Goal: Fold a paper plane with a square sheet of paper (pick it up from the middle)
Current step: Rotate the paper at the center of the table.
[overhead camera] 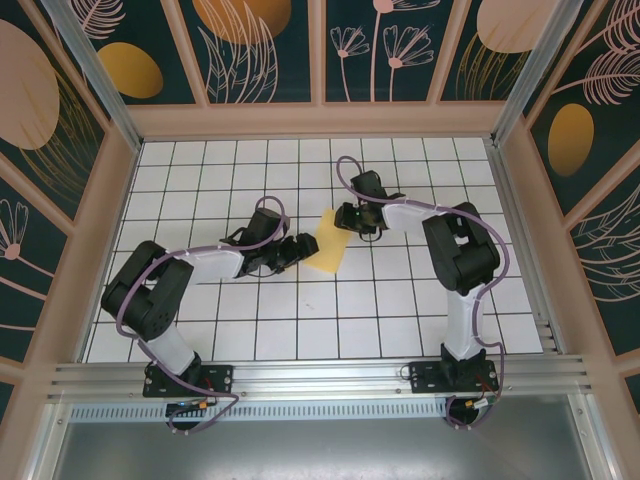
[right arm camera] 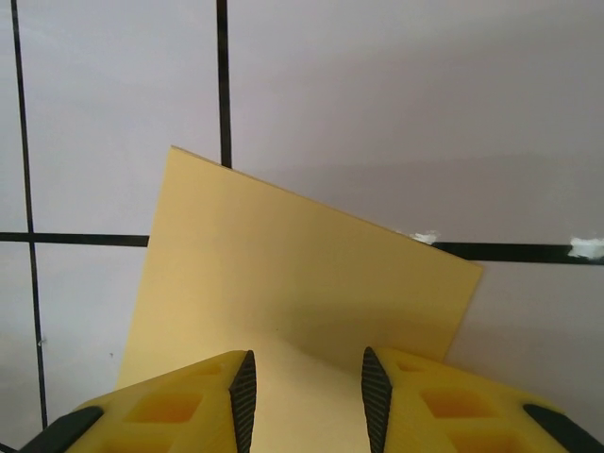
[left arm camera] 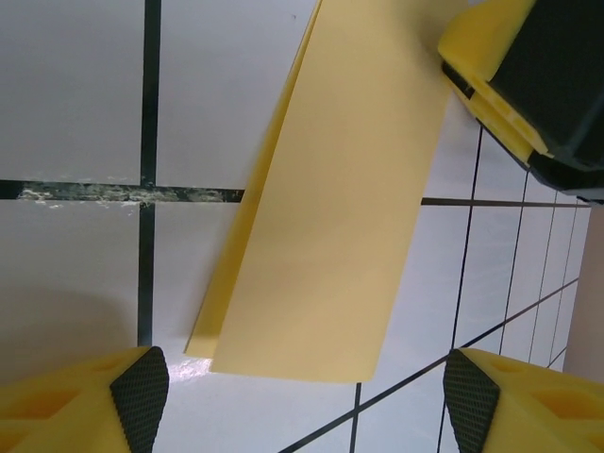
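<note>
The square sheet of paper point(overhead camera: 329, 246) lies on the white grid table, pale yellow and folded over into a two-layer rectangle point(left arm camera: 340, 208). My left gripper point(overhead camera: 303, 248) is at its near-left end and open. Its pads point(left arm camera: 142, 396) stand wide apart, with the paper's short edge just ahead of them, untouched. My right gripper point(overhead camera: 345, 218) is over the paper's far end point(right arm camera: 302, 264). Its jaws are partly apart, low over the sheet point(right arm camera: 307, 396), and pinch nothing. Both right fingers reach over the paper, short of its corners. The paper plane is out of view.
The table point(overhead camera: 300, 330) is a white tiled grid with dark lines, boxed in by wooden walls at the back point(overhead camera: 320, 120) and both sides. A metal rail point(overhead camera: 320, 375) runs along the near edge by the arm bases.
</note>
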`<act>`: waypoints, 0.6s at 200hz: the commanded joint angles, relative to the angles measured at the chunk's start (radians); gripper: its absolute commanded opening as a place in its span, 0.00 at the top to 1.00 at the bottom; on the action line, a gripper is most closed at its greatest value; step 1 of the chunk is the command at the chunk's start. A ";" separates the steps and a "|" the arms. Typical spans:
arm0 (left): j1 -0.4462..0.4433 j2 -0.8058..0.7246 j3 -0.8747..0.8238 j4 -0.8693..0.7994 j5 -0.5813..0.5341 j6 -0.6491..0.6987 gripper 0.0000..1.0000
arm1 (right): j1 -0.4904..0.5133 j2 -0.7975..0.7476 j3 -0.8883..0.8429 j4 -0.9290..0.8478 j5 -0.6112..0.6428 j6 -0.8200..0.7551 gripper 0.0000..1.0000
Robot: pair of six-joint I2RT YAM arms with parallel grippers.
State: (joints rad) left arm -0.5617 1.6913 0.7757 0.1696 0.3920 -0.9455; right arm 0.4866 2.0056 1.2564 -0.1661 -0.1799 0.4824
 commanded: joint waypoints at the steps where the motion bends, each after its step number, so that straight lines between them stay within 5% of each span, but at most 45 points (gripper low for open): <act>1: 0.003 0.017 0.007 0.011 0.032 -0.010 0.22 | 0.004 0.052 0.013 -0.056 0.027 0.024 0.64; 120: -0.011 0.063 0.052 0.063 0.099 -0.002 0.31 | 0.005 0.059 -0.009 -0.053 0.022 0.035 0.65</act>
State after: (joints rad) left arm -0.5659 1.7554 0.8101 0.1921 0.4667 -0.9489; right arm 0.4862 2.0121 1.2617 -0.1703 -0.1764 0.5045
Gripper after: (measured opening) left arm 0.708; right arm 0.356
